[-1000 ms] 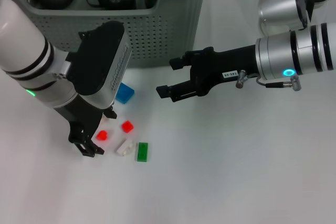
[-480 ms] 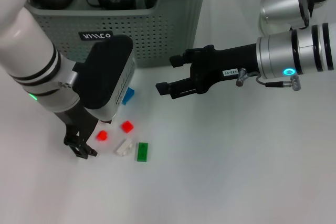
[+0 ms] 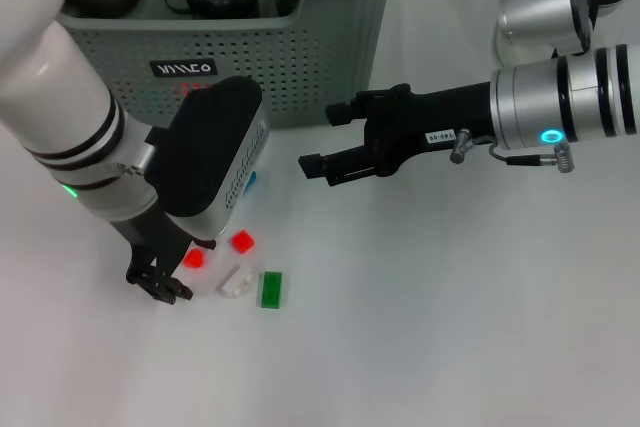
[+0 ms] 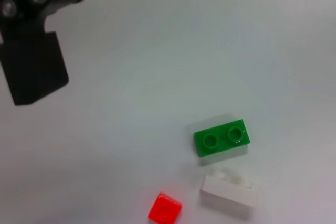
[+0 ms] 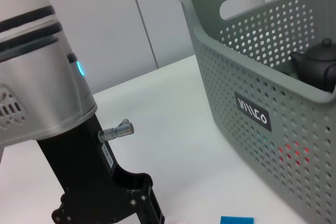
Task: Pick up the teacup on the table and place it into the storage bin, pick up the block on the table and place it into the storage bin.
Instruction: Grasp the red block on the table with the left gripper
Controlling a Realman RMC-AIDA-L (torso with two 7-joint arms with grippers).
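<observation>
The storage bin [image 3: 300, 67], grey-green with perforated walls and a black label, stood upright at the far side of the counter, holding dark teaware. Near its front wall lay loose blocks: two red blocks [image 3: 242, 241], a white block [image 3: 236, 281], a green block [image 3: 271, 289], flat and apart.

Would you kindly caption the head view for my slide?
Left gripper low beside scattered blocks, right gripper open before the storage bin.

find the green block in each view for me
Head view: green block lies on the table, low and left of centre, beside a white block.
Left wrist view, right of centre.
Right wrist view: not in it.
Shared landmark: the white block next to it.
</observation>
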